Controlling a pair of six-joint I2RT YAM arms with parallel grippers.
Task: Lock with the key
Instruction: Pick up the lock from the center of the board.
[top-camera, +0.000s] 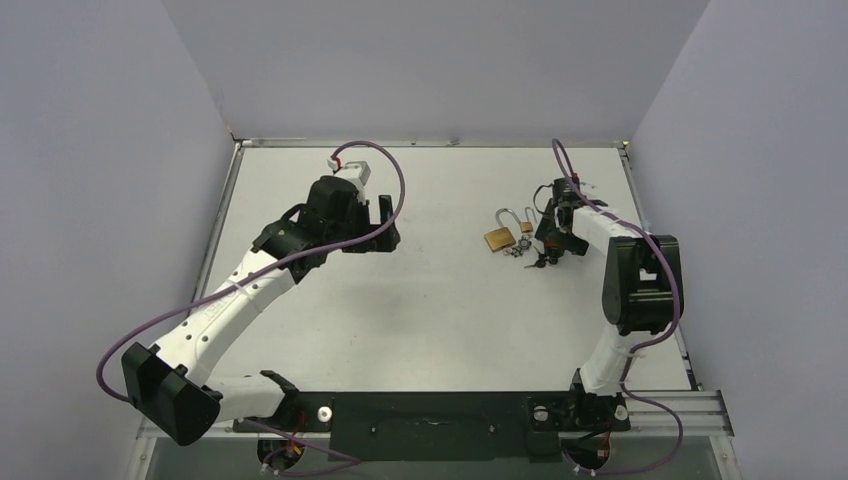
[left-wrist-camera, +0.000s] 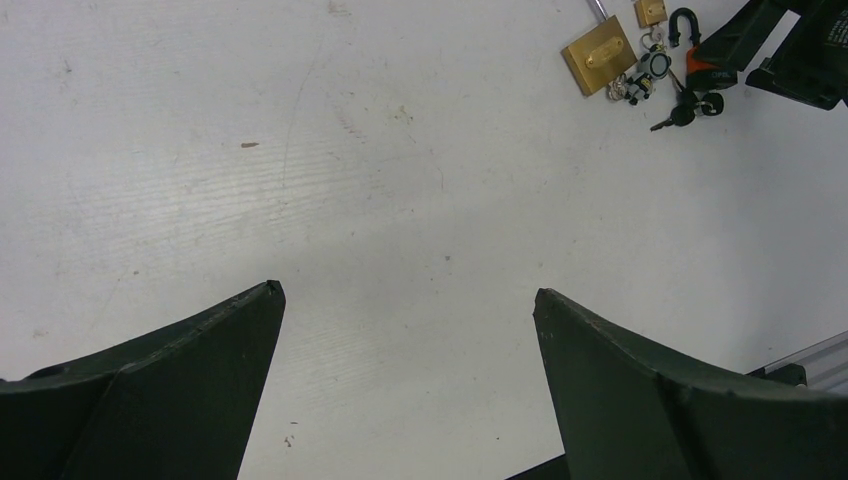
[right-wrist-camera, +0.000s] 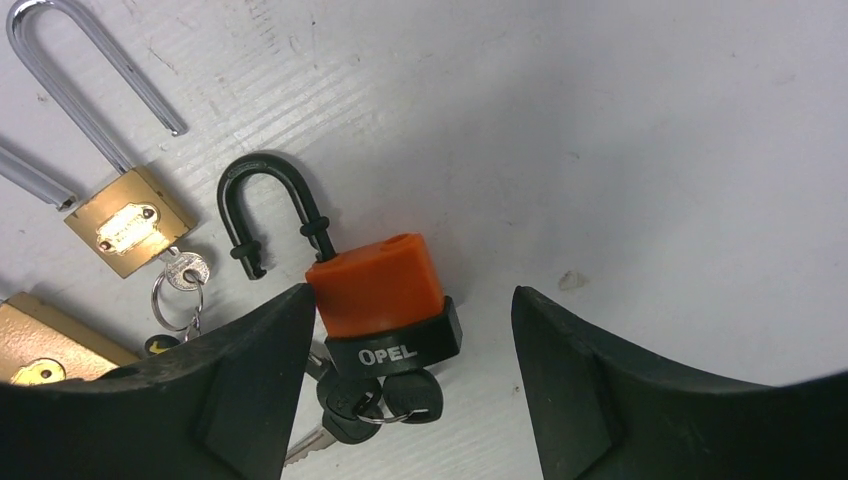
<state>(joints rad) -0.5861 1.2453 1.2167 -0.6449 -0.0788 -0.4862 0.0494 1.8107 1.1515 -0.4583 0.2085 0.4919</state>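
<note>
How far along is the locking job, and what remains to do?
Done: nothing locked; the small brass padlock lies with its shackle open, a key at its base. In hand: the right tool stands open around the orange padlock, whose black shackle is open too; no grip shows. The left tool hangs open over bare table. Left: grasp, press a shackle shut, turn the key.

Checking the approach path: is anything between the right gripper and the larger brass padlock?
Yes. An orange padlock sits between the right gripper's fingers, and keys lie between it and the brass padlock.
</note>
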